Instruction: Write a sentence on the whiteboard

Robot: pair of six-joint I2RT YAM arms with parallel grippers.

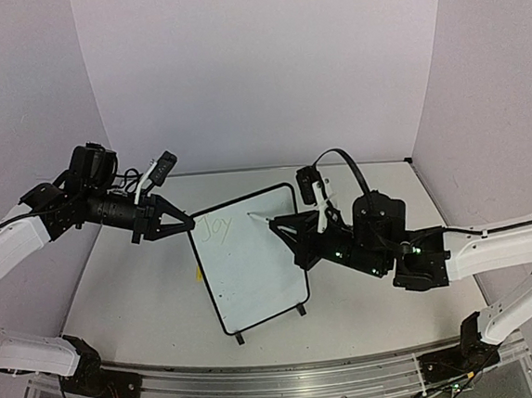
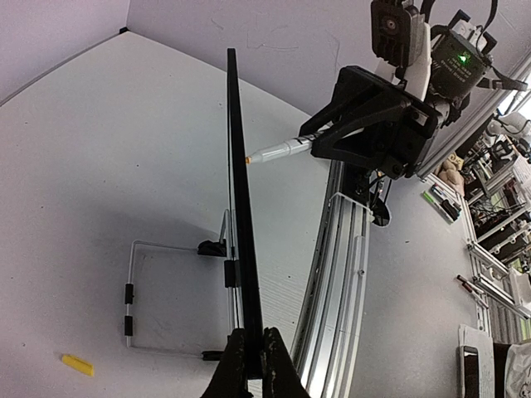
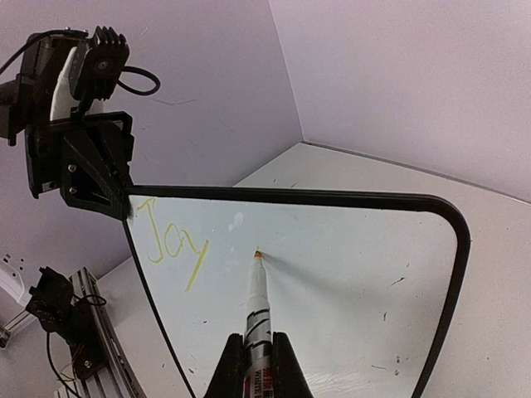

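Note:
The whiteboard point(image 1: 259, 279) stands upright on two black feet mid-table, tilted back. Only the word "Joy" point(image 1: 217, 226) of the sentence shows, in faint yellow at its top left; it also shows in the right wrist view point(image 3: 170, 240). My left gripper point(image 1: 186, 223) is shut on the board's top left edge, seen edge-on in the left wrist view point(image 2: 241, 207) between the fingers point(image 2: 253, 365). My right gripper point(image 1: 292, 226) is shut on the yellow-and-white marker point(image 3: 259, 307), whose tip touches the board point(image 3: 348, 274) just right of "Joy".
A small yellow cap point(image 2: 76, 364) lies on the table behind the board, also seen at its left edge point(image 1: 199, 273). A wire stand point(image 2: 133, 290) props the board from behind. An aluminium rail point(image 1: 263, 376) runs along the near edge. Walls close in on three sides.

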